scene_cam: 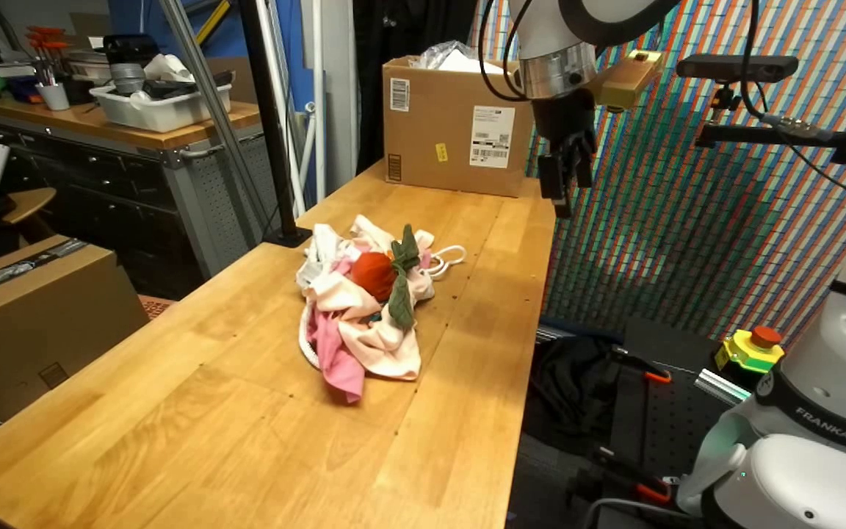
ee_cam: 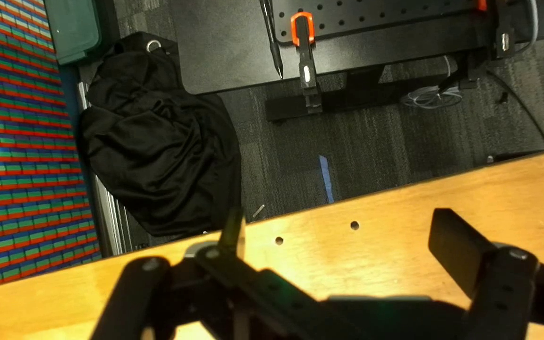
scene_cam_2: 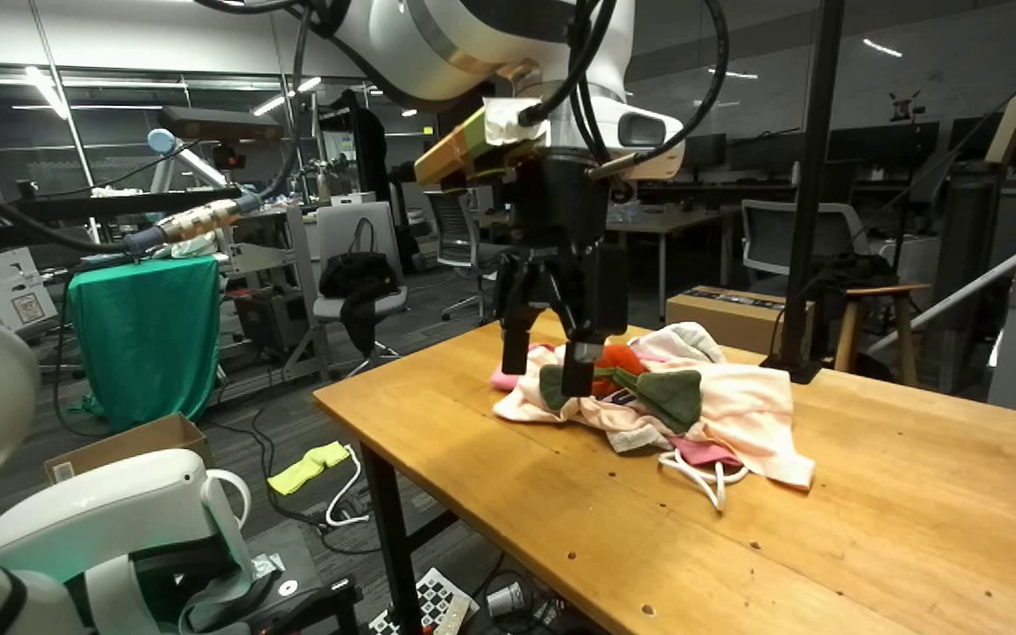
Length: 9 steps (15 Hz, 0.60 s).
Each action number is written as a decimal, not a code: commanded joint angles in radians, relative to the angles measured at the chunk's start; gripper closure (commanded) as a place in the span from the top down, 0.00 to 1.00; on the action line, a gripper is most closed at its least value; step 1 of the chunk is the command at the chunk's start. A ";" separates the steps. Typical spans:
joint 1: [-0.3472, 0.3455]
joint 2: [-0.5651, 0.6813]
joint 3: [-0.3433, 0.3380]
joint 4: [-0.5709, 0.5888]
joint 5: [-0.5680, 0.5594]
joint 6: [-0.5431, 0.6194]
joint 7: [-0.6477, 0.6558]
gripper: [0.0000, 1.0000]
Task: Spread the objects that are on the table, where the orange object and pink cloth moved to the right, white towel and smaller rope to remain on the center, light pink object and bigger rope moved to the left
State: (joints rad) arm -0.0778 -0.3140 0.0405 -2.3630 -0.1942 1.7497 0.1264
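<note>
Gripper hangs empty, jaws apart, probably up high for clearance. Below and off to its side, the orange thing tops the heaped cloths on the table, so I'd guess it goes first.

Arm: white, rounded, dark bands at joints. Gripper: matt black, angular. Fingers: black, blocky; round grey screws beside them. Above fingers, in an exterior view: shiny silver collar, gold block near it. Also above fingers: looped black cables, white patch at block's end, dark rounded inset. Well apart from fingers, lower: white base, black band lettered FRANKA EMIKA.
</note>
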 commanded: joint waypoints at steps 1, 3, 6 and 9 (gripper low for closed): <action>0.022 0.027 -0.012 0.040 -0.026 0.056 -0.031 1.00; 0.029 0.054 -0.008 0.071 -0.026 0.087 -0.046 1.00; 0.054 0.112 0.001 0.125 0.007 0.165 -0.051 1.00; 0.088 0.187 0.016 0.192 0.043 0.244 -0.040 1.00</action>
State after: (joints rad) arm -0.0216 -0.2164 0.0470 -2.2662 -0.1883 1.9466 0.0917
